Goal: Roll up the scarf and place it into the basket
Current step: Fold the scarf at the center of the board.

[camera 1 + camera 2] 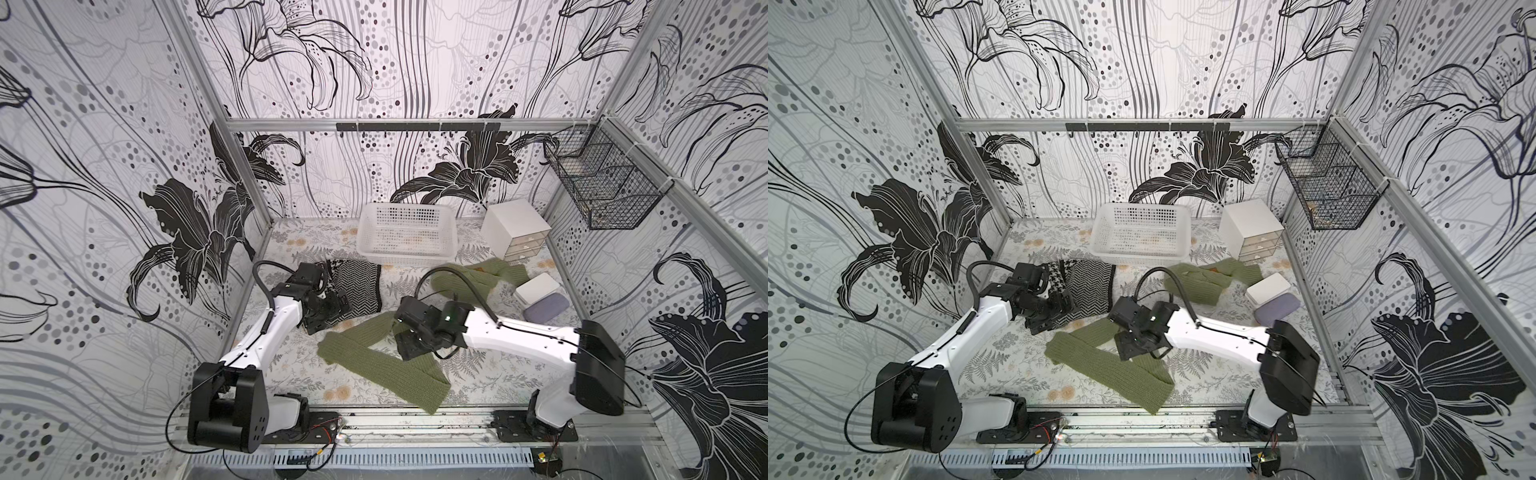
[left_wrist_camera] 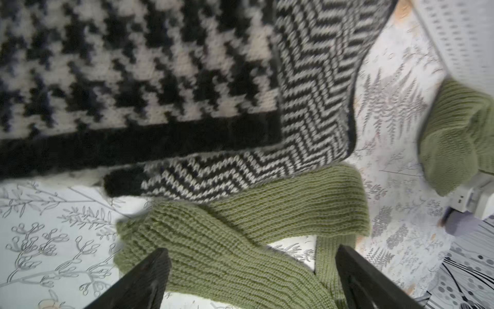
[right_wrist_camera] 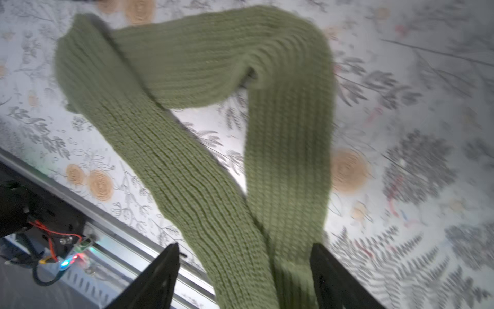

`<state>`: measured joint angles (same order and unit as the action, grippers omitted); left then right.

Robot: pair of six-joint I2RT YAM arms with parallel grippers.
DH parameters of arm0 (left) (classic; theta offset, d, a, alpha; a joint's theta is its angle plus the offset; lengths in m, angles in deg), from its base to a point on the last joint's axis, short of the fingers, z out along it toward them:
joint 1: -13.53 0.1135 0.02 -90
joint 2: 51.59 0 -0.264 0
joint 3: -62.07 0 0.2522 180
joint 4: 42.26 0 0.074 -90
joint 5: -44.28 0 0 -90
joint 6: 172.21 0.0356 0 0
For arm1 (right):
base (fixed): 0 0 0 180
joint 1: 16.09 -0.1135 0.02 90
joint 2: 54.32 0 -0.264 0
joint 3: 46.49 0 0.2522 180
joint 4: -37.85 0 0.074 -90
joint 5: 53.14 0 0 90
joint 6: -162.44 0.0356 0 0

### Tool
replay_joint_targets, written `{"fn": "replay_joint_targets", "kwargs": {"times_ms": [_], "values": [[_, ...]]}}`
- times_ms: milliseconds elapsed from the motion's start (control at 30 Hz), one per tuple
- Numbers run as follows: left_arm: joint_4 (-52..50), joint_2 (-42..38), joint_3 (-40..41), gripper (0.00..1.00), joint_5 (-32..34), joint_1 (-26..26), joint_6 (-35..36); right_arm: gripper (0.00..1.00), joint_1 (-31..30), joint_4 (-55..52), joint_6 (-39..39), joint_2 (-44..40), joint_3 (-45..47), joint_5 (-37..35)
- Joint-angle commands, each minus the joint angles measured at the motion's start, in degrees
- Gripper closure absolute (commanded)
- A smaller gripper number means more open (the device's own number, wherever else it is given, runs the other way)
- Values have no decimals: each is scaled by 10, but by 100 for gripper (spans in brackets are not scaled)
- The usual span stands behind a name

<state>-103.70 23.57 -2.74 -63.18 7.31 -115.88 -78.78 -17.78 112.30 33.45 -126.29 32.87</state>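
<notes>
black fingers of the right gripper (image 3: 244,246) stand parted in the right wrist view. the gripper is released and straddles a band of the olive-green ribbed knit scarf (image 3: 187,160) without pinching it. ahead of this gripper the scarf lies flat and unrolled on the pale floral tabletop (image 3: 401,120) in a v-shaped fold, one leg running toward the aluminium front rail (image 3: 120,235).

left gripper (image 2: 251,250), shown in the left wrist view, is likewise spread wide and released. the scarf's fold lies between and just ahead of its fingers. just beyond that fold lies a black-and-white knit scarf (image 2: 187,93) in houndstooth and herringbone, its edge touching the green knit.

in both top views the two grippers are near each other with the green fold between them. a heap of olive knit (image 1: 465,282) lies beyond the right gripper; the arm hides whether it joins the rest.

white rectangular perforated plastic basket (image 1: 401,254) stands farther beyond both grippers, just behind that heap, and the scarf lies outside it.

on the right gripper's outer side are a white drawer box (image 1: 515,228), a small white box (image 1: 538,289) and a lilac-grey pad (image 1: 546,307). a black wire mesh basket (image 1: 602,183) hangs on the wall above them.
</notes>
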Motion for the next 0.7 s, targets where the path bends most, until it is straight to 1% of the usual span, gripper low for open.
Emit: {"fn": "replay_joint_targets", "kwargs": {"times_ms": [0, 67, 167, 233, 300, 467, 567, 633, 667], "values": [[-23, 8, 1, 1, 59, -11, -5, 21, -2, -23, 30, -22, 12, -51], [-28, 4, 7, 3, 90, -18, -10, 21, -2, -29, 30, -33, 20, -48], [-37, 15, 10, 11, 122, -31, -30, 25, -5, -25, 41, -47, 46, -34], [-32, 29, 20, 16, 121, -32, -50, 27, -9, -30, 56, -55, 63, -36], [-9, 31, 46, 25, 116, -31, -76, 30, -10, -30, 81, -65, 90, -39], [11, 45, 74, 36, 139, -32, -99, 35, -10, -24, 139, -92, 158, -39], [23, 43, 93, 42, 141, -32, -113, 36, -12, -33, 142, -108, 176, -44], [38, 45, 107, 48, 142, -32, -120, 36, -13, -36, 137, -115, 179, -46], [43, 50, 111, 49, 147, -31, -120, 36, -13, -38, 133, -116, 176, -49]]}}
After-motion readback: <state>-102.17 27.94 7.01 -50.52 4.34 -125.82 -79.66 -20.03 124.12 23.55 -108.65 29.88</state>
